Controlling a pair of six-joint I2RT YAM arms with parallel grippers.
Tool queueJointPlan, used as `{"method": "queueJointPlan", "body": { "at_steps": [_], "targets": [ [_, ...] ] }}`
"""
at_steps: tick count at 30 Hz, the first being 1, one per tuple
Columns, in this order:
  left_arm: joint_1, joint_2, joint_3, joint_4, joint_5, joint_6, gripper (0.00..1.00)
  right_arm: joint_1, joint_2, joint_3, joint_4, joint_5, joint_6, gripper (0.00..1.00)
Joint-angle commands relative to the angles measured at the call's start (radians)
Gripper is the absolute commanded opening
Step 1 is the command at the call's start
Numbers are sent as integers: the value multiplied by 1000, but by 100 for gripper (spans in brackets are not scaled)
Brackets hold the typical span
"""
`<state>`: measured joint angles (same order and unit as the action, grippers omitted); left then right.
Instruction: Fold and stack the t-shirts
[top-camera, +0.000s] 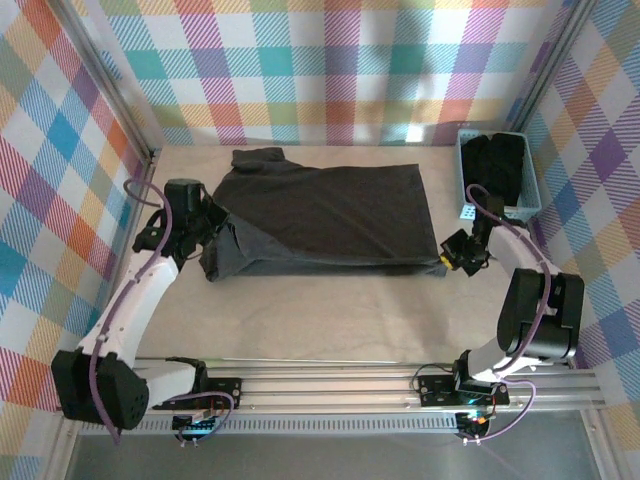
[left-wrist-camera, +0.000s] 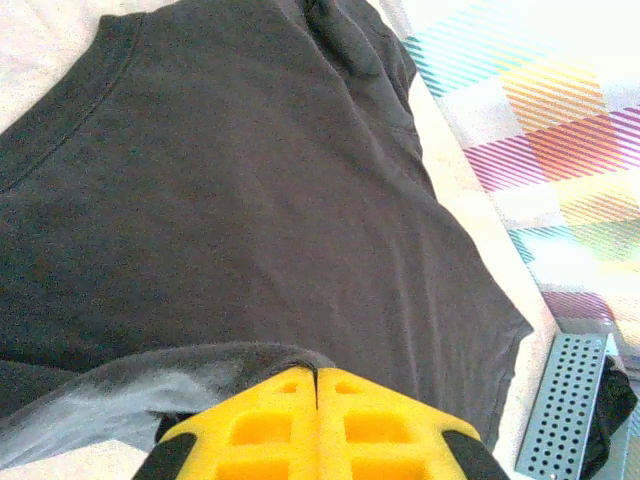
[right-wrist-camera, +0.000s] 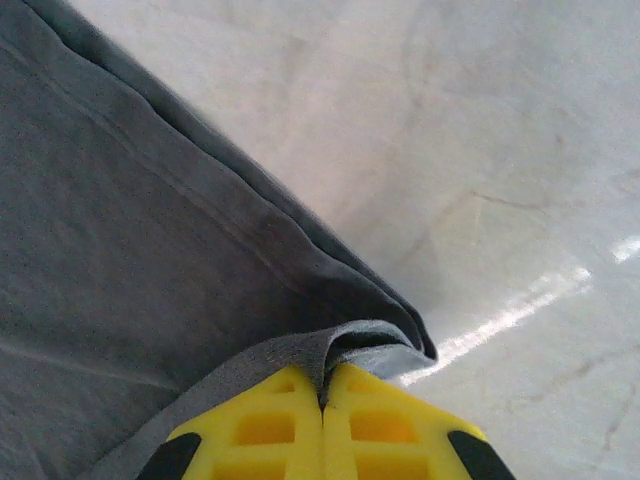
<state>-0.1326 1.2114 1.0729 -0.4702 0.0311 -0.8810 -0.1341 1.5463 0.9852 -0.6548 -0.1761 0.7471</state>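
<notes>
Overhead, I see one t-shirt (top-camera: 325, 215) spread across the far half of the table (top-camera: 330, 320), with its collar end toward my left arm. The left gripper (top-camera: 213, 228) is at the shirt's left edge, where the cloth is lifted and turned over to show a paler underside. The right gripper (top-camera: 450, 262) is at the near right corner. From up here both sets of tips are too small and dark to read.

The wrist cameras settle it. On the left, the yellow fingers (left-wrist-camera: 270, 425) are pressed flat together and a raised fold of fabric runs in under them. The cloth hides the tips themselves. On the right, the jaws are closed on the hem corner, with a grey lip of fabric pinched in the seam between them above bare tabletop.

A light blue basket (top-camera: 497, 180) stands in the far right corner, just beside the shirt's right edge. It holds dark cloth (top-camera: 498, 160), though I cannot tell how many pieces. In the left wrist view the frame cuts the basket off. Checked walls (top-camera: 330, 60) close in three sides.
</notes>
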Motion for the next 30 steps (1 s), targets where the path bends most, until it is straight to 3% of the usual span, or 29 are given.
{"method": "queueJointPlan", "body": {
  "at_steps": [1,12,30],
  "targets": [
    [31,52,76,56,43,63,0,2,58,76,9,-24,6,0],
    [83,221,171,59,53,138,0,52,241,274,-34,-36,-55,0],
    [125,368,272,52,51,175,0,80,376,421,-54,-4,-72,0]
  ]
}}
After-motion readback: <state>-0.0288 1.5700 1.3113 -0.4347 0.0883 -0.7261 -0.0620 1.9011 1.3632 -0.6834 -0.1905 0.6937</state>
